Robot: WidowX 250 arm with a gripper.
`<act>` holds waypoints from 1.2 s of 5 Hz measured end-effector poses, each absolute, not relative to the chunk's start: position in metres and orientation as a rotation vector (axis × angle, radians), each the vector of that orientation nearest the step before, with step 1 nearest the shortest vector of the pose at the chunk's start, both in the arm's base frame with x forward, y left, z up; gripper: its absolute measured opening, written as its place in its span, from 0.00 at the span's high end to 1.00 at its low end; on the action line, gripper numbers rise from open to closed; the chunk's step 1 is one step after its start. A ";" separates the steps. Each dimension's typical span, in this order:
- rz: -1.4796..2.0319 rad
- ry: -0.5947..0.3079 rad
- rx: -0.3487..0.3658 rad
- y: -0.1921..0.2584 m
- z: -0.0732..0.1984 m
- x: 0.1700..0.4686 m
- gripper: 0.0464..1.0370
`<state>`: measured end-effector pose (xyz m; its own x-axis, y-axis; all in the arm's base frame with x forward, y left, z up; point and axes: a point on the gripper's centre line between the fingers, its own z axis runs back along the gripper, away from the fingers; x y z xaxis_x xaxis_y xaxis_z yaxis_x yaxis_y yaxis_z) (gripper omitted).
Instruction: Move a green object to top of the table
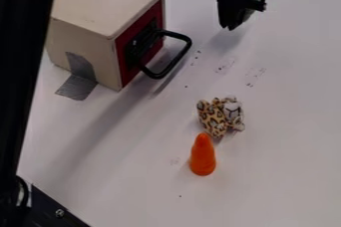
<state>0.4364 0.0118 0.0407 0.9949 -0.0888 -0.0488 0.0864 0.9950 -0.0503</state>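
One black gripper (231,26) hangs down near the top of the camera view, right of centre, over a white table (286,121). Its jaws are closed around one green object (248,15), which is mostly hidden behind the black fingers; a pale green part shows along their right side, and a little more green higher up. The green object is held above the table, near its far side. As far as its visible parts tell, its long axis runs roughly up and down, alongside the fingers; which end is which cannot be told.

On the table are one box, one plush toy and one orange cone. The cream box (100,2) stands at the upper left, with one red front (124,53) facing right and one black loop handle (181,61) sticking out from it. One strip of grey tape (77,87) runs from the box's side down onto the table. The leopard-print plush toy (213,119) lies right of centre, and the orange cone (202,159) is just below it, narrow end towards the toy.
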 end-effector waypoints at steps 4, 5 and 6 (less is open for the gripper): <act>-0.116 0.121 -0.038 -0.003 0.006 0.435 0.63; -0.104 0.026 -0.022 -0.003 0.043 0.440 0.31; -0.088 -0.039 -0.019 -0.003 0.073 0.443 0.06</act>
<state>0.4434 -0.0033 0.0733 0.9954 -0.0871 0.0401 0.0878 0.9960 -0.0175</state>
